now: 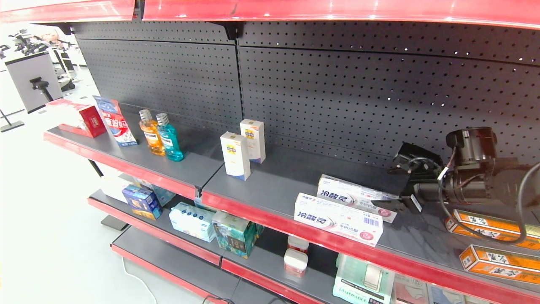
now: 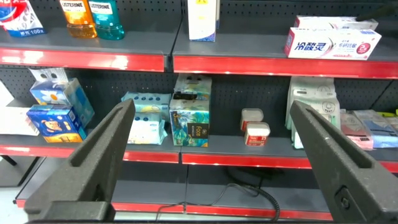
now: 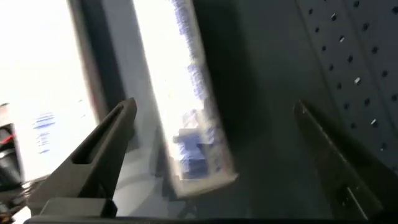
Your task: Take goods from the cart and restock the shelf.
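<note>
The right gripper [image 1: 392, 181] sits low over the shelf [image 1: 287, 173]. Its jaws are spread wide on either side of one end of the rear toothpaste box [image 1: 354, 195], without pinching it. That box lies flat on the shelf, just behind a second toothpaste box [image 1: 337, 218] at the red front edge. The left gripper [image 2: 211, 107] hangs in front of the lower shelves [image 2: 224, 140], jaws also spread, holding nothing. Orange boxes [image 1: 493, 257] lie beside the right arm.
</note>
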